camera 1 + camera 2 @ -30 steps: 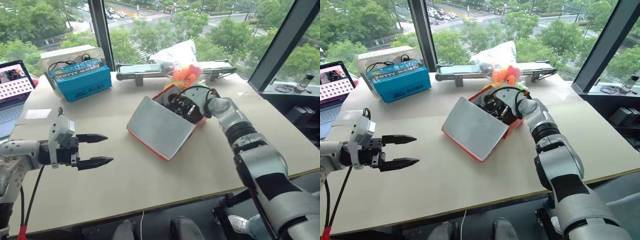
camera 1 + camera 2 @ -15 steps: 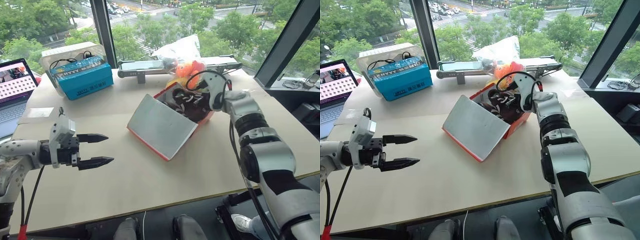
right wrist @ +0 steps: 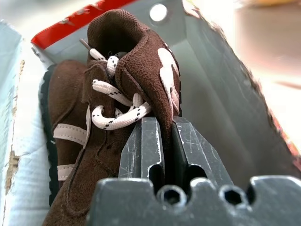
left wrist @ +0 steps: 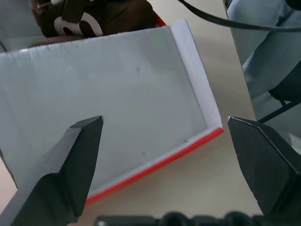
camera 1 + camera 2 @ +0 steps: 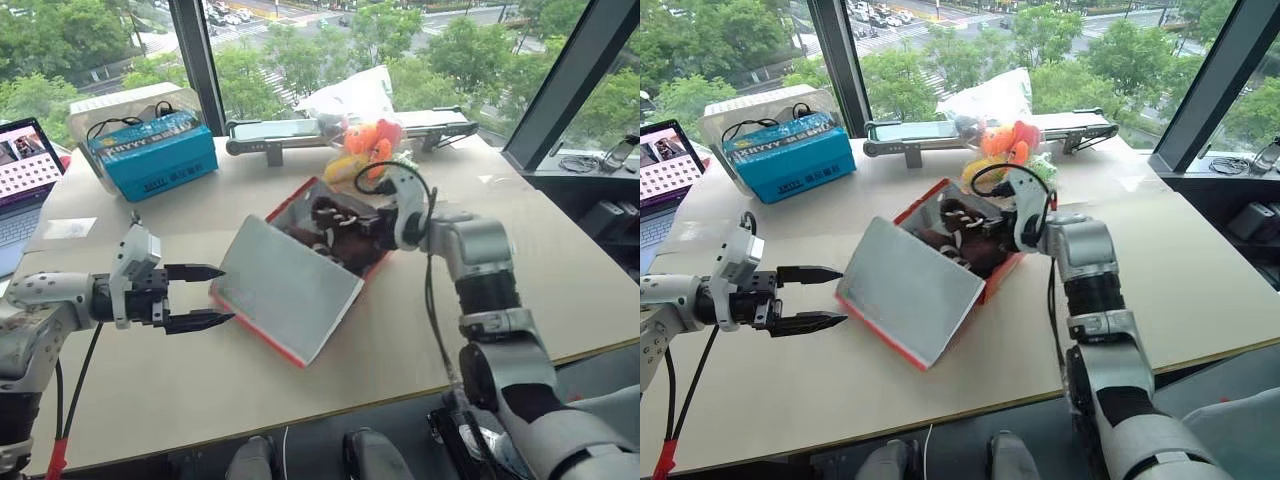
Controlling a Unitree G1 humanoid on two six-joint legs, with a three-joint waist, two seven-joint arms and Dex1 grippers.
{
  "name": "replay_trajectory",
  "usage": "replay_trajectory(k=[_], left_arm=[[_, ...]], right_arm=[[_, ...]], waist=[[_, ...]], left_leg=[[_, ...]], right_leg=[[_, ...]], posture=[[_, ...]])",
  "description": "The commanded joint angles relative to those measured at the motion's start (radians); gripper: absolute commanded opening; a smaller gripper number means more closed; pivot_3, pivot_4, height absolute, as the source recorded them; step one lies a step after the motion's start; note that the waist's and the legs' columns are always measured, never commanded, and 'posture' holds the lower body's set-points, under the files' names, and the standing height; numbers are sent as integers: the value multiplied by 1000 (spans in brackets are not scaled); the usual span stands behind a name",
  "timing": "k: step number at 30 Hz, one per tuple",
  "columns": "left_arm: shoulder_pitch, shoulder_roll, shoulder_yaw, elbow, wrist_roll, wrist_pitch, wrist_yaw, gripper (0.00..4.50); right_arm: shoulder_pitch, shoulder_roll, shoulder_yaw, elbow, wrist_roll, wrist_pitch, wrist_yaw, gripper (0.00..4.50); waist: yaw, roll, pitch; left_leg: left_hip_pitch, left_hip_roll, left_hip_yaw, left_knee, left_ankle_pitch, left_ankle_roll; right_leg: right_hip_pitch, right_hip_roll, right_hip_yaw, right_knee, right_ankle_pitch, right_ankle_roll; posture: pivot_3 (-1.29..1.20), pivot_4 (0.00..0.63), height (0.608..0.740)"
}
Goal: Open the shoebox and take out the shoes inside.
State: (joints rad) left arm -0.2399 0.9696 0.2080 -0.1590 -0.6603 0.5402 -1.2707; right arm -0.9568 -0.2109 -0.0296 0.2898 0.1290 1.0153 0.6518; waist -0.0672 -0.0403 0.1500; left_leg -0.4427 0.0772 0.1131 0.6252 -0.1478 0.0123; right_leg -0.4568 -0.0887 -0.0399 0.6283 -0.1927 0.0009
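Note:
The red shoebox (image 5: 1002, 277) stands open mid-table, its grey-white lid (image 5: 285, 295) hanging down toward me. Two dark brown shoes (image 5: 335, 222) with white laces lie inside. My right gripper (image 3: 164, 125) reaches into the box from the far right and is shut on the side wall of one shoe (image 3: 124, 66), which is tipped up. The other shoe (image 3: 66, 132) lies flat beside it. My left gripper (image 5: 225, 295) hovers open just left of the lid's edge, pointing at it, with nothing between its fingers (image 4: 80, 155).
At the back left a blue box (image 5: 150, 152) sits in front of a clear container, with a laptop (image 5: 25, 175) at the far left edge. Orange and yellow plush toys (image 5: 368, 145) and a long grey device (image 5: 300, 128) lie behind the shoebox.
The right gripper has rolled and drawn back to the left with the shoe, and the shoebox has slid with it toward the left gripper. The left gripper has stayed in place.

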Motion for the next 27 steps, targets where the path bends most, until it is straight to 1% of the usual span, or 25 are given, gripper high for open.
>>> replay_trajectory(k=[1, 3, 5, 8, 13, 16, 20, 27], left_arm=[[-23, -1, 1, -6, 2, -14, -8, 4500], [-25, -1, -2, -2, 5, -16, -10, 4500], [-27, -1, -3, 0, 6, -17, -11, 4500], [-26, -1, -2, 0, 6, -19, -13, 4500], [-28, 0, -3, 4, 9, -21, -20, 4500], [-29, 0, -3, 6, 12, -22, -24, 4500], [-29, 2, -3, 9, 16, -26, -31, 4500], [-33, 2, -5, 16, 21, -31, -37, 4500]], right_arm=[[51, 71, 46, -145, 54, 140, -51, 191], [96, 96, 76, -215, 62, 190, -74, 191], [124, 116, 72, -255, 72, 237, -98, 191], [148, 146, 55, -322, 96, 298, -137, 191], [144, 197, 4, -405, 119, 368, -202, 191], [103, 216, -64, -428, 138, 404, -239, 191], [-10, 230, -224, -445, 168, 474, -282, 191], [-81, 264, -354, -484, 210, 570, -320, 191]], waist=[[0, 0, 0], [1, 0, 0], [2, 0, 0], [1, 0, 0], [1, 0, 0], [3, 0, 0], [7, 1, 1], [24, 1, 1]], left_leg=[[1, 1, 0, 0, 0, 0], [1, 3, 0, 0, 0, 0], [1, 4, 0, 0, 0, 0], [1, 4, 0, 0, 0, -1], [1, 5, 0, 0, -1, -1], [1, 6, 0, 0, -1, -1], [-1, 5, 0, 0, -1, -1], [-3, 5, 0, 0, -1, -2]], right_leg=[[0, 1, 0, 1, -1, 0], [0, 3, 0, 1, -2, -1], [0, 4, -1, 2, -3, -2], [0, 4, -1, 1, -3, -2], [0, 5, -1, 1, -3, -2], [-1, 6, -1, 1, -3, -2], [-3, 5, -1, 1, -3, -3], [-3, 6, -2, 0, -3, -3]], posture=[[0, 150, 736], [0, 150, 736], [0, 150, 736], [0, 150, 736], [0, 150, 736], [0, 150, 736], [0, 150, 736], [0, 150, 736]])
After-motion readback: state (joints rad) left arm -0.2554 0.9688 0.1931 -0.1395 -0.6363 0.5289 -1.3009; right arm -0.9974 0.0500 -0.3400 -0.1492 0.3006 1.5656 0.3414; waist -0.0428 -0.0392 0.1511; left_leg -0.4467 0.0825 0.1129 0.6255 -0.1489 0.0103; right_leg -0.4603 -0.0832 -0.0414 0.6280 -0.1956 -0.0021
